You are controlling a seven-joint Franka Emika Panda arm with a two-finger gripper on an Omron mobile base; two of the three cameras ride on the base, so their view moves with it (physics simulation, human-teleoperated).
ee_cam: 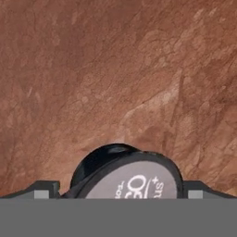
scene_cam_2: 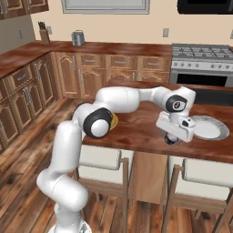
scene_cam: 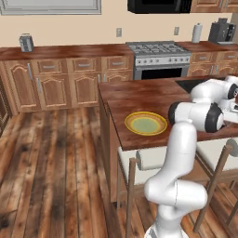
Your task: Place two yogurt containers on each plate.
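The yogurt container (ee_cam: 125,178) between the jaws is black, with a grey top that carries white letters. The counter (ee_cam: 115,69) under it is red-brown wood with a fine, mottled grain. The two fingertips (ee_cam: 44,190) beside the cup are dark grey. One plate (scene_cam: 145,123) has a yellow rim and a pale green centre. The other plate (scene_cam_2: 214,129) is white-grey. The arm (scene_cam_2: 123,100) is white with black joints.
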